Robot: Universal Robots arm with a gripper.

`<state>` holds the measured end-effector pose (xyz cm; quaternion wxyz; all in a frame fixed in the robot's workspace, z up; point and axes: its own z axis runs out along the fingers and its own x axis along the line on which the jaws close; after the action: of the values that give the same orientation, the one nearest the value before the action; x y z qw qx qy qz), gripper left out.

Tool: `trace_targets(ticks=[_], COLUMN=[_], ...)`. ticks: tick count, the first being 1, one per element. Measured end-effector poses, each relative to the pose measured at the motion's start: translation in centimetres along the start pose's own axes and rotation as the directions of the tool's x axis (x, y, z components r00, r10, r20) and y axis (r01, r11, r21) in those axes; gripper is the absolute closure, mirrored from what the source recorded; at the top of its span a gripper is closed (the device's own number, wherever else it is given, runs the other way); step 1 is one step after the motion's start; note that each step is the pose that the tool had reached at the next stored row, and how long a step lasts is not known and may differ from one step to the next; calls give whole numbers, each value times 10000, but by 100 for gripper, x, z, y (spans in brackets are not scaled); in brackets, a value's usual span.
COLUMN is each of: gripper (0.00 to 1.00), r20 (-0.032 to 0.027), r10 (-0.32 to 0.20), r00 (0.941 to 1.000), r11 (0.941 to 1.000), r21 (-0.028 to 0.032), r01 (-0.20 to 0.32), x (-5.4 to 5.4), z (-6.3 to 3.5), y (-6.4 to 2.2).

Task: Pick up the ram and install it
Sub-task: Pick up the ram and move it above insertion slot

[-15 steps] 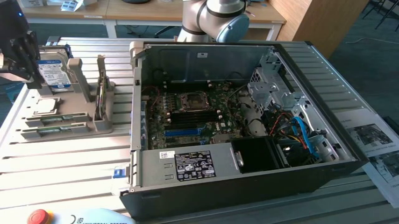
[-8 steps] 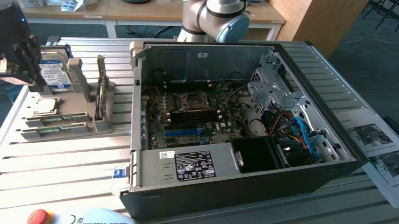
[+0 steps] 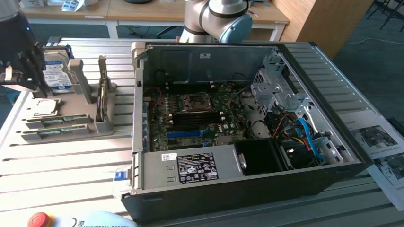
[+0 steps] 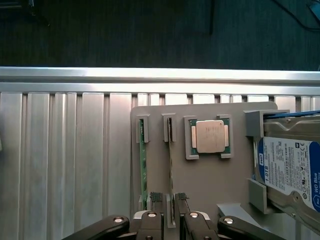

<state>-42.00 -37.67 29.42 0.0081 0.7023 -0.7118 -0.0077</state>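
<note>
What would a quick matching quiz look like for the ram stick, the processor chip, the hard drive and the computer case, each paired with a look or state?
Things: A ram stick; B processor chip; C hard drive; D computer case.
States: 1 blue and white label; 2 open, board showing; 3 thin, green, in a slot; 4 square, silver top.
Pairs: A-3, B-4, C-1, D-2.

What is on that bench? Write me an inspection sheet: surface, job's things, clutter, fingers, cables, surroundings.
Surface: slatted metal table, carrying a grey holder and an open computer case.
Job's things: green ram stick and second ram stick, both on edge in the holder's slots.
Clutter: hard drive, processor chip, papers, red button.
Gripper: fingers apart, holding nothing; the second ram stick lines up between them.
Cables: blue cables inside the case.
Surroundings: wooden desks, dark floor.
</note>
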Motion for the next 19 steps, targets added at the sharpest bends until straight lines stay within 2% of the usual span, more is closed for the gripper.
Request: trace_targets(ticks=[19], gripper=[76], r20=[0], r10=[0], r00=[10000], r11=[10000], r21=[0], r01=[0], x=[0], z=[275], y=[-6])
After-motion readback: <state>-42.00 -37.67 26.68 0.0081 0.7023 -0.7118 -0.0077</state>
